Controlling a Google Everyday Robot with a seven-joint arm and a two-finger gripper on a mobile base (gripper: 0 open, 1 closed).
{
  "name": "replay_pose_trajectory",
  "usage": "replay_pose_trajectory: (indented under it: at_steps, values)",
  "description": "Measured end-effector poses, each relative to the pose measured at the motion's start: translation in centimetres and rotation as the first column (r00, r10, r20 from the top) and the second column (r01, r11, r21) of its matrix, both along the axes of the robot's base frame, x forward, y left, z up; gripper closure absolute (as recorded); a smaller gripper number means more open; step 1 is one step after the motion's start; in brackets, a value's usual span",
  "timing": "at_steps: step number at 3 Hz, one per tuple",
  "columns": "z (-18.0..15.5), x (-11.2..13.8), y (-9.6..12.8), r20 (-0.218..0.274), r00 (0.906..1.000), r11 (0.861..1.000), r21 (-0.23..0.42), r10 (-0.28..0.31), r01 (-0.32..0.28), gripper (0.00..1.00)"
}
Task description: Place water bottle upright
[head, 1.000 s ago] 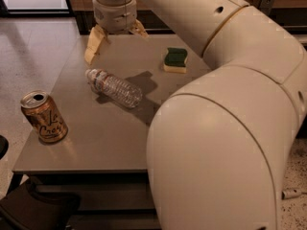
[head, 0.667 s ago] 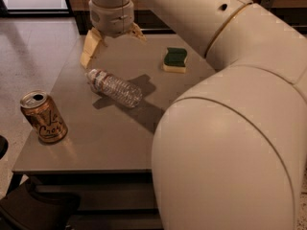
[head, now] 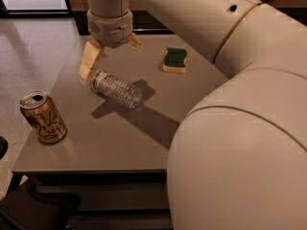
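The tool [head: 111, 59] hangs over the far left part of the table [head: 144, 143], jaws spread wide and gripping nothing. One pale finger [head: 88, 61] reaches down just beside the neck end of the water bottle [head: 115, 87]; contact can't be made out. The bottle lies on its side, between the can [head: 43, 118] and the sponge [head: 175, 60]. Compared with a second ago, the tool sits lower and a touch further left, while the bottle hasn't budged.
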State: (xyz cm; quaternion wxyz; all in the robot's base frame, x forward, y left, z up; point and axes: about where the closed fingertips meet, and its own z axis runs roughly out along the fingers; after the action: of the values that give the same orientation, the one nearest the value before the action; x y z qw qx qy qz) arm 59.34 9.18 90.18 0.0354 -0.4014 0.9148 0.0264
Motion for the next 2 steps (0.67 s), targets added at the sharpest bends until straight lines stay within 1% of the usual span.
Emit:
replay_pose_trajectory:
  at_steps: [1,2]
  values:
    - [-2.3,0.1,-0.2,-0.003,0.9968,0.997,-0.002,0.08,-0.08,0.0]
    - [-4.0,0.4,-0.3,-0.002,0.9912,0.991,-0.005,0.132,-0.132,0.0]
